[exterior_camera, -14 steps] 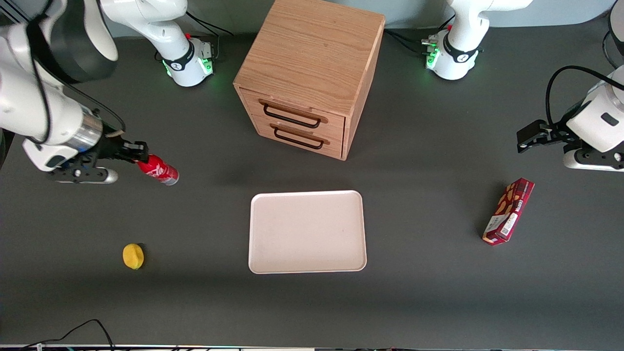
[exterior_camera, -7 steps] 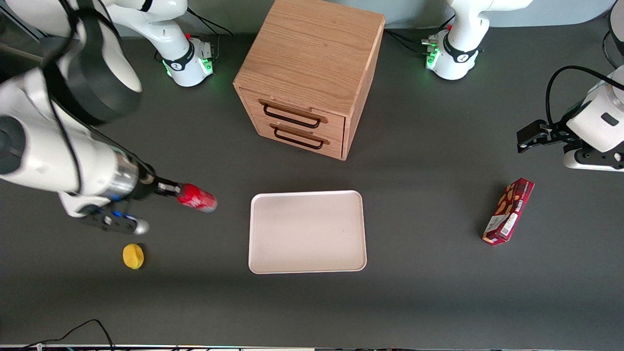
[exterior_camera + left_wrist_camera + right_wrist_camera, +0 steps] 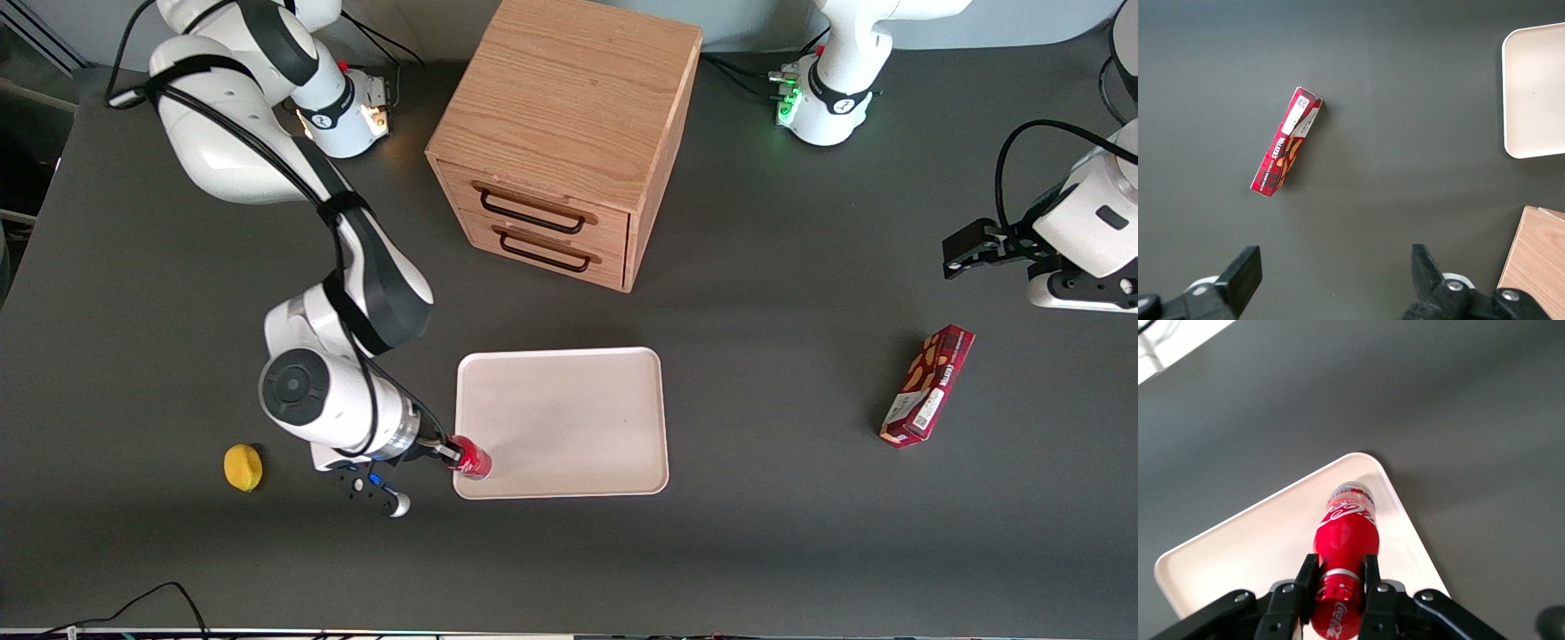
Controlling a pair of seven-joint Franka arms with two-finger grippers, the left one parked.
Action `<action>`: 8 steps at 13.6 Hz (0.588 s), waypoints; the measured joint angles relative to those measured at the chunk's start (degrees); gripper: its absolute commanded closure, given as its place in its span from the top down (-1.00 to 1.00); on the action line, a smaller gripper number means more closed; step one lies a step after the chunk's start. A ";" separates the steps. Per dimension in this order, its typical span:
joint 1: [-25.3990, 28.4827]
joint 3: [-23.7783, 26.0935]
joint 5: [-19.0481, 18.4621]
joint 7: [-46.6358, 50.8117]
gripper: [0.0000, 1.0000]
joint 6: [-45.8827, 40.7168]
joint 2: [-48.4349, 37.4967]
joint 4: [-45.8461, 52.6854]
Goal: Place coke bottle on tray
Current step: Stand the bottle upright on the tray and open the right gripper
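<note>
Front view, from the working arm's end: a round yellow lemon (image 3: 243,468), then the gripper (image 3: 447,452) pinching the glossy red coke bottle (image 3: 472,461) by its neck over the tray's (image 3: 569,409) near corner. Further along stand a grained wooden drawer cabinet (image 3: 564,133) and a dark red snack box (image 3: 927,385). Right wrist view alone shows the bottle (image 3: 1344,540) tilted, silvery base above the smooth cream tray (image 3: 1258,547).

Dark grey table (image 3: 800,533), tray (image 3: 569,400), wooden drawer cabinet (image 3: 569,133), lemon (image 3: 243,467), snack box (image 3: 926,385)
</note>
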 measured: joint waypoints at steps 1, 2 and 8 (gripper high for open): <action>0.31 0.00 -1.07 0.56 -0.79 0.52 0.88 0.21; 0.53 0.01 -1.85 0.88 0.98 0.57 1.45 0.49; -0.92 2.97 -2.42 0.81 1.00 -5.85 0.04 4.11</action>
